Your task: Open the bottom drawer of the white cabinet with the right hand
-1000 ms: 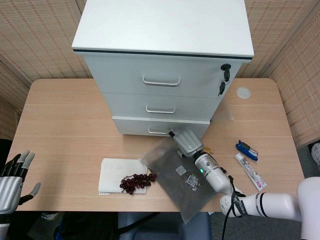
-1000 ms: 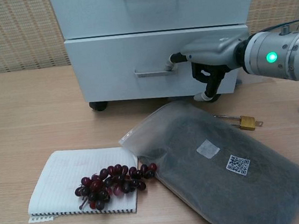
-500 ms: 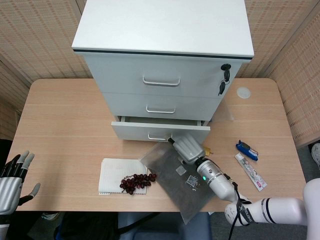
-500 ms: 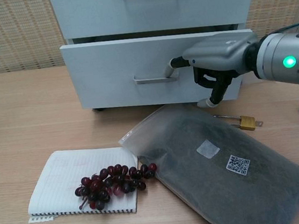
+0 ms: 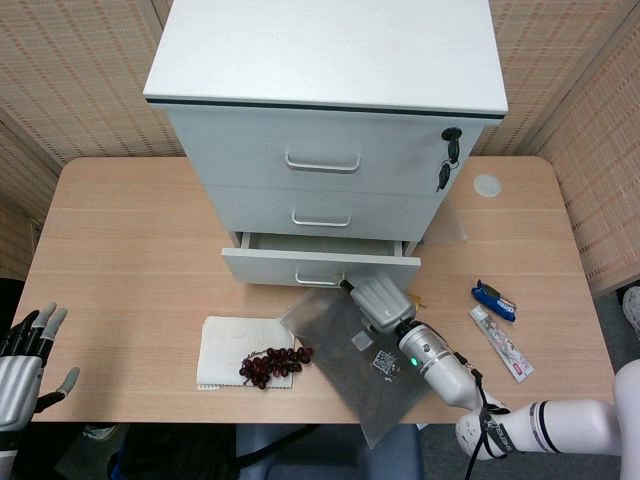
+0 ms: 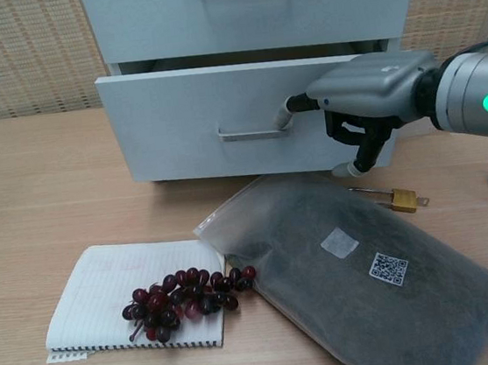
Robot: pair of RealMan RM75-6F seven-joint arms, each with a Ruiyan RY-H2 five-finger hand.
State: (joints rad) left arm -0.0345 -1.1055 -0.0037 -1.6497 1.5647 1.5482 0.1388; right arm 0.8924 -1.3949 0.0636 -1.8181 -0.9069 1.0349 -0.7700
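Note:
The white cabinet (image 5: 325,60) stands at the back of the table. Its bottom drawer (image 5: 320,266) (image 6: 201,117) is pulled partly out, with a dark gap showing above its front. My right hand (image 5: 378,303) (image 6: 367,102) is at the right end of the drawer's handle (image 6: 251,132). One finger is hooked on that handle and the others are curled under the palm. My left hand (image 5: 25,365) hangs off the table's near left corner with its fingers spread, holding nothing.
A clear bag of dark stuff (image 6: 358,257) lies under my right hand, in front of the drawer. Grapes (image 6: 182,297) sit on a notebook (image 6: 98,292). A padlock (image 6: 402,199), a blue item (image 5: 494,298) and a tube (image 5: 505,345) lie to the right.
The bottom drawer went from closed to partly out, sliding toward the table's front. My right hand drew back with it, finger on the handle. The left hand stayed put.

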